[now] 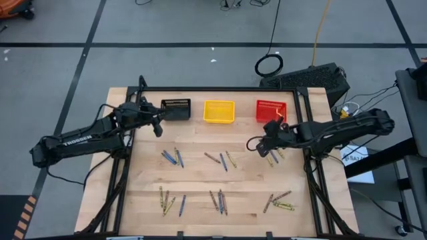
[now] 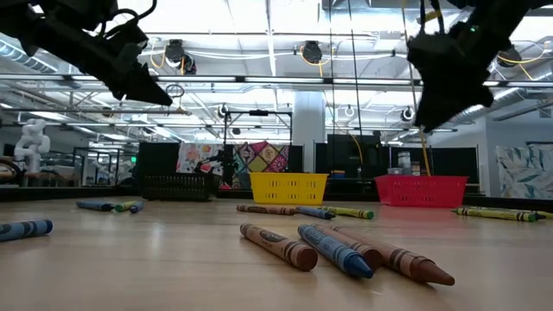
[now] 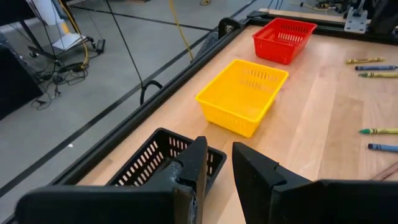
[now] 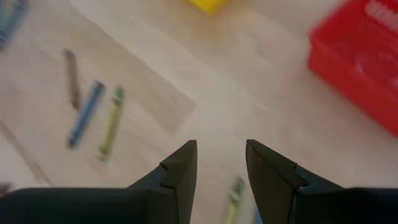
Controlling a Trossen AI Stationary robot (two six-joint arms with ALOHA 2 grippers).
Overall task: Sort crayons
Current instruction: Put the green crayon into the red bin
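Blue, yellow-olive and brown crayons lie flat on the wooden table in several loose groups: three across the middle (image 1: 172,158), (image 1: 221,160), (image 1: 273,157) and three near the front edge (image 1: 170,202), (image 1: 219,200), (image 1: 280,201). My left gripper (image 1: 159,129) hovers open and empty just beside the black bin (image 1: 176,109); its fingers show apart in the left wrist view (image 3: 219,155). My right gripper (image 1: 251,144) hovers open and empty above bare table between two middle groups, with a yellow-olive crayon (image 4: 235,193) below its fingers (image 4: 221,149).
Three small bins stand in a row at the far edge: the black one, a yellow one (image 1: 219,111) and a red one (image 1: 271,111). A dark frame (image 1: 227,90) borders the table. Bare wood lies between the crayon groups.
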